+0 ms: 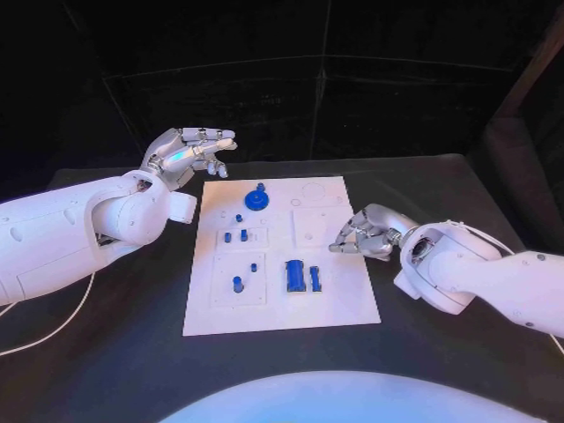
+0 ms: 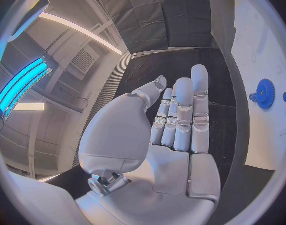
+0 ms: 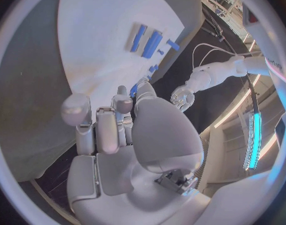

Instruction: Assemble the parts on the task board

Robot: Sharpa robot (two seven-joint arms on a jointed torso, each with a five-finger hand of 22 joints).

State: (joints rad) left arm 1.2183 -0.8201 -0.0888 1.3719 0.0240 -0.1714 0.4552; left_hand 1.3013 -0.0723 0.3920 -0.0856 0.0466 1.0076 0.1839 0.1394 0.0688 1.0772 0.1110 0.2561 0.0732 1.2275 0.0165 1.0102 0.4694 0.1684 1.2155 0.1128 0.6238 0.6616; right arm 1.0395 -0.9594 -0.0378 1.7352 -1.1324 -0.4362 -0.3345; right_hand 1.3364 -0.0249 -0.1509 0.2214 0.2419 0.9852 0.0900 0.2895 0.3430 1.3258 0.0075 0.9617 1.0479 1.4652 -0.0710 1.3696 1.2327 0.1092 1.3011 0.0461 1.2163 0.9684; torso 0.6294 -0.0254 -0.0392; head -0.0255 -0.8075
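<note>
Can't make out any readable text, labels or numbers anywhere here. The task board (image 1: 339,300) has some faint marks on it, but they're too small to read.

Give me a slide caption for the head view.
Both hands, left hand and right hand, hover empty beside the task board with blue parts.

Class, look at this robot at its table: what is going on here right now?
A two-armed robot is working at a white task board that carries small blue parts, among them a blue gear near the far end and two blue bars nearer the robot. Neither hand holds anything. The left hand is raised off the board's far left corner, fingers apart. The right hand hovers at the board's right edge with its fingers curled. The parts lie untouched at this moment.
</note>
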